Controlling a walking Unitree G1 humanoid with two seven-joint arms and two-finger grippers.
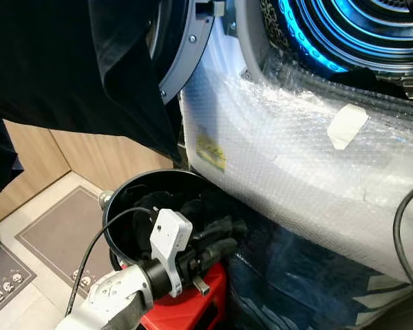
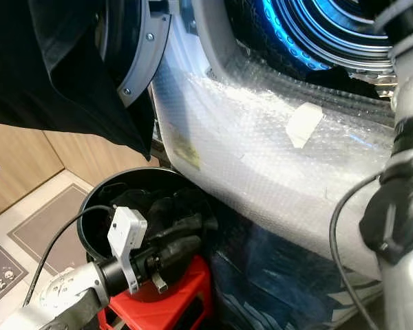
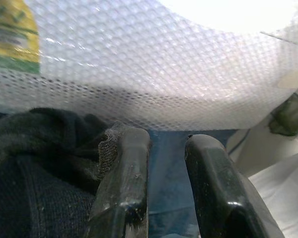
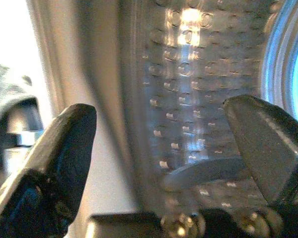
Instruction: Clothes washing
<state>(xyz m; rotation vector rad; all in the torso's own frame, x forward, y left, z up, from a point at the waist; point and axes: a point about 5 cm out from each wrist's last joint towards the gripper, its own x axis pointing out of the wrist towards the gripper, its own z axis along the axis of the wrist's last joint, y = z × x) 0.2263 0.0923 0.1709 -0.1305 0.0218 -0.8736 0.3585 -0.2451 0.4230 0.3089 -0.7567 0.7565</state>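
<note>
Loading incomplete: dark clothes (image 1: 186,206) remain in the black basket (image 1: 113,206), left gripper (image 3: 166,188) slightly apart beside them; right gripper (image 4: 164,148) wide apart inside the drum (image 4: 188,74).

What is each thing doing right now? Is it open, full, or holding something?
Washing machine door: open, black garment draped over it.
Drum: lit blue inside.
Black bucket: holds dark clothes.
Left gripper: open, beside the dark clothes.
Right gripper: open, holding nothing.
Bubble wrap: covers the machine front.
</note>
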